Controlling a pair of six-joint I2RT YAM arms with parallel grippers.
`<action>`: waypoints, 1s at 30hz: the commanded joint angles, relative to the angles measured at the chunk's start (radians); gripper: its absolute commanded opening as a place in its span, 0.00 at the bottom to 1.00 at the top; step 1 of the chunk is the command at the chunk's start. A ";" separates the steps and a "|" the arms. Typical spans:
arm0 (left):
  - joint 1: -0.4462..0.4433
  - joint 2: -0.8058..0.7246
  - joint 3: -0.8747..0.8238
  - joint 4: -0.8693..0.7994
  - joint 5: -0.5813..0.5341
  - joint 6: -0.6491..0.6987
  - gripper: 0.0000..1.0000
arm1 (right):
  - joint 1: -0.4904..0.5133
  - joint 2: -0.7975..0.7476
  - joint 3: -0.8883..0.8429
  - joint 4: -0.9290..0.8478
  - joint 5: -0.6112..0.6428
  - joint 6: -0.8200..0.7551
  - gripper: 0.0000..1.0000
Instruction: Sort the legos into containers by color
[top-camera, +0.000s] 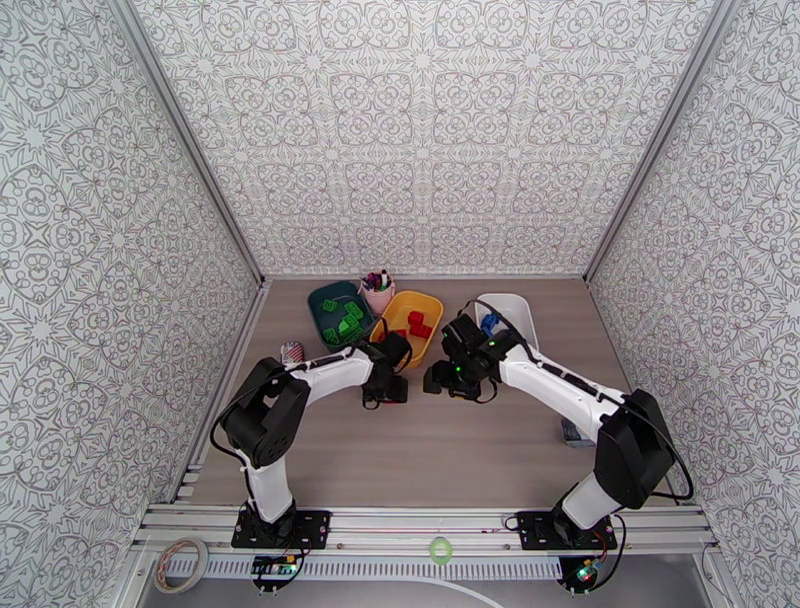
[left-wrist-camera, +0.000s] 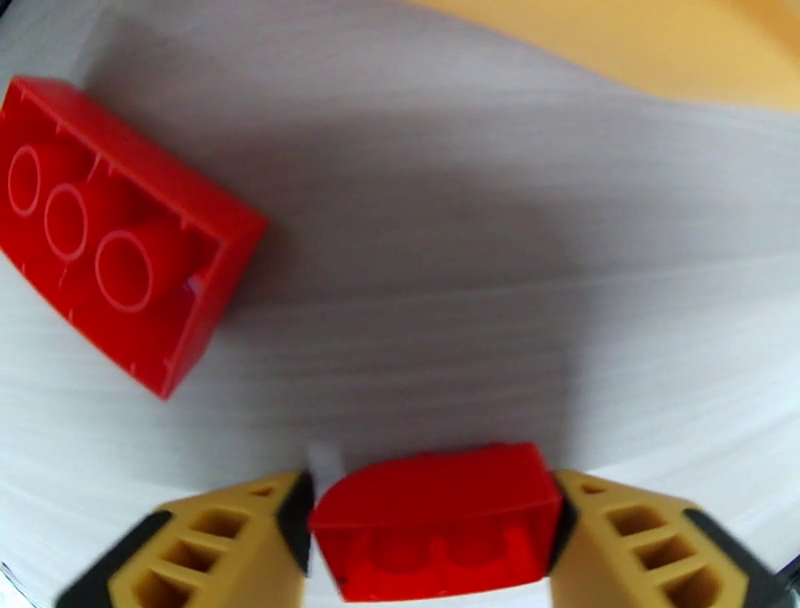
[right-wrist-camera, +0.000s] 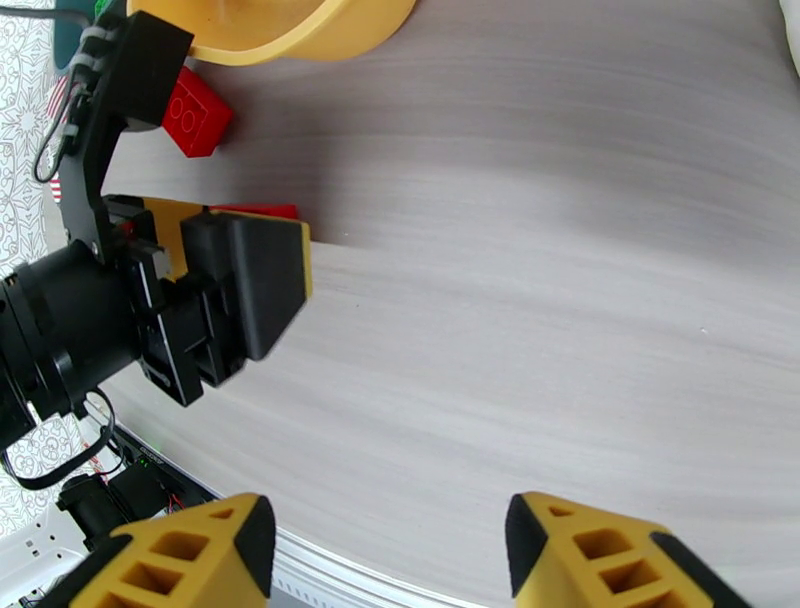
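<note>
Left gripper (left-wrist-camera: 433, 520) is clamped on a red brick (left-wrist-camera: 440, 488), a yellow finger pressed to each end, low at the wooden table (left-wrist-camera: 450, 300). Its wrist view shows a second red brick (left-wrist-camera: 110, 230) lying upside down close by, hollow tubes up, near the yellow tray (left-wrist-camera: 650, 40). The right gripper (right-wrist-camera: 390, 550) hangs with its fingers spread wide over bare wood. The overhead view adds green bricks (top-camera: 348, 325) in the teal tray (top-camera: 322, 295), red bricks (top-camera: 418, 322) in the yellow tray, and a blue brick (top-camera: 489, 322) in the white tray (top-camera: 512, 304).
</note>
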 joint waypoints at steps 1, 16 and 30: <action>-0.015 0.003 0.033 -0.028 -0.016 0.011 0.52 | 0.005 -0.032 -0.015 -0.004 0.017 0.003 0.65; -0.044 -0.202 -0.005 -0.064 0.007 -0.034 0.32 | 0.002 0.028 0.086 -0.041 0.033 -0.041 0.63; 0.094 -0.242 0.160 -0.092 0.096 -0.012 0.31 | -0.067 0.159 0.363 -0.132 0.041 -0.108 0.62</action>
